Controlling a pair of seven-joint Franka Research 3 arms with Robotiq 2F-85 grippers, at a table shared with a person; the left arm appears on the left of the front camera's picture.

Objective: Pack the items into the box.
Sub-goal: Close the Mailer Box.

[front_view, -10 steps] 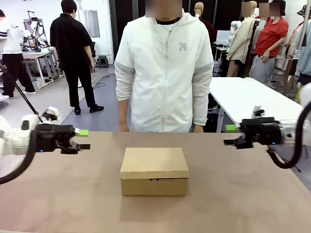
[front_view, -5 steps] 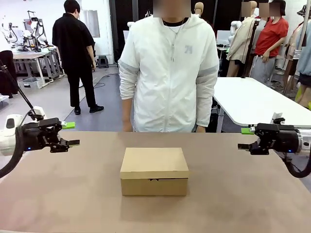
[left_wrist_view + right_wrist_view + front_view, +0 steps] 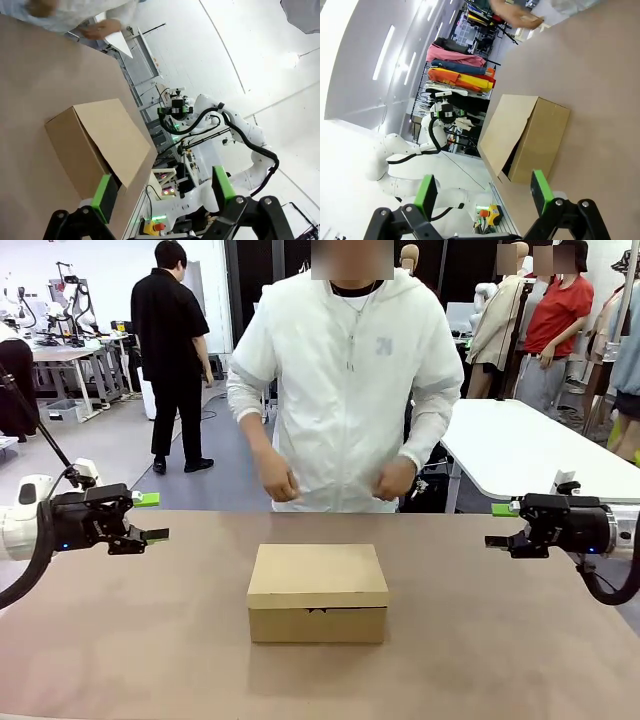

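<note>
So the small brown corrugated cardboard box point(image 3: 318, 592) sits closed in the middle of the brown counter point(image 3: 120, 640), lid flap down, front tab notch facing the near edge. Left end effector point(image 3: 150, 517) hovers by the left edge, right end effector point(image 3: 500, 525) by the right edge — both spread wide, pinching nothing. The person in a white jacket point(image 3: 345, 390) stands at the far edge, hands point(image 3: 275, 478) raised above the counter.

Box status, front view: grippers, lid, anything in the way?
Left gripper and right gripper open, empty, wide of the cardboard box. Lid down. Person's hands raised beyond the far edge, off the table.
</note>
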